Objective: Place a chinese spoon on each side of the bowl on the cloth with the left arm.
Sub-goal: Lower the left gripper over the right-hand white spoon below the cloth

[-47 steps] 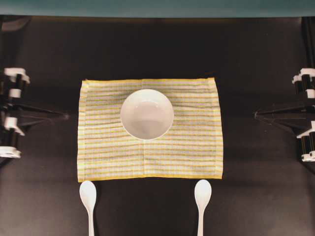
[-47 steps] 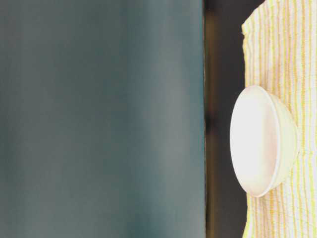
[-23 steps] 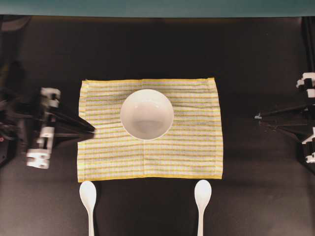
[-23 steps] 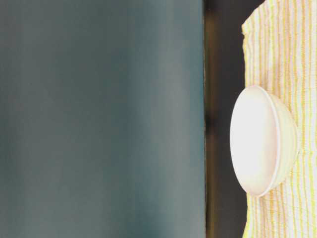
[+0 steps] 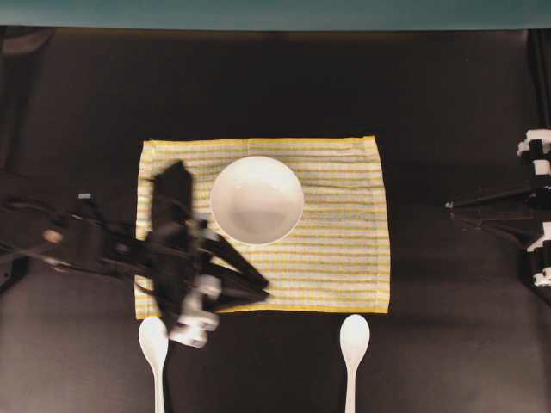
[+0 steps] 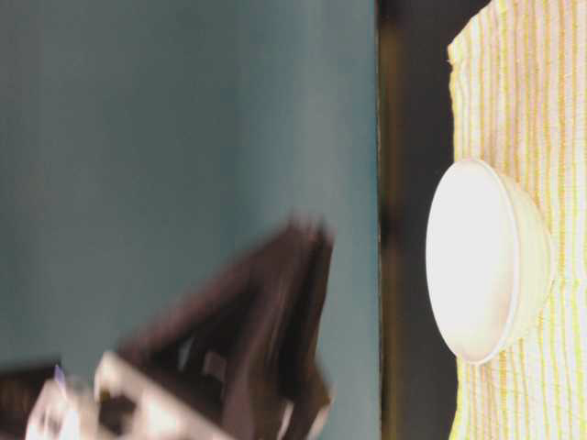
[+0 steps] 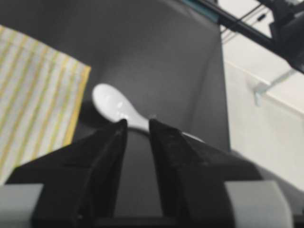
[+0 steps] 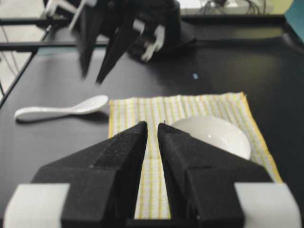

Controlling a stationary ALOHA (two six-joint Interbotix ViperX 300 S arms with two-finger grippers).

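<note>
**Chinese spoons not yet gripped: left hand arrived over cloth**

Both chinese spoons [image 5: 154,344] [image 5: 354,342] lay on the desk [image 5: 448,103], just off the cloth's [image 5: 327,258] near edge. The left hand [image 5: 258,288] had swung inward from the side, fingers slightly apart, holding nothing. The right hand [image 8: 152,126] stayed parked, fingers nearly together. The bowl [image 5: 256,200] was unflanked.
</note>
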